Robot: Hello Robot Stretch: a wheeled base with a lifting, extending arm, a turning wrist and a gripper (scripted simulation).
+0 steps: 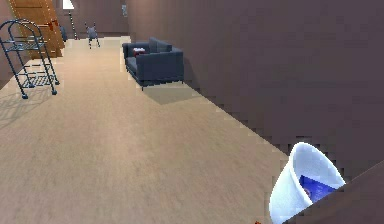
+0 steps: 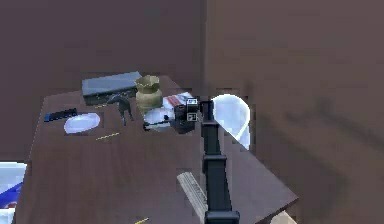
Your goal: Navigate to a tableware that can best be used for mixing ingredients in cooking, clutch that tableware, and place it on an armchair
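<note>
On the dark brown table [image 2: 120,170] a white shallow round dish [image 2: 82,123] lies toward the arm side view's left. My arm [image 2: 215,165] rises over the table, and the gripper [image 2: 155,121] reaches left past its white squares, right of the dish. A pale blob sits at the fingers, and I cannot tell whether the gripper holds anything. A dark blue armchair [image 1: 153,60] with a small cushion stands against the wall, far up the forward view.
A tan jar [image 2: 149,92], a grey flat case [image 2: 110,85], small dark items and a wooden utensil [image 2: 190,190] share the table. A white chair [image 2: 232,118] stands behind the arm. A white bin [image 1: 305,180] sits by the table corner. A metal cart [image 1: 30,60] stands far left on open wooden floor.
</note>
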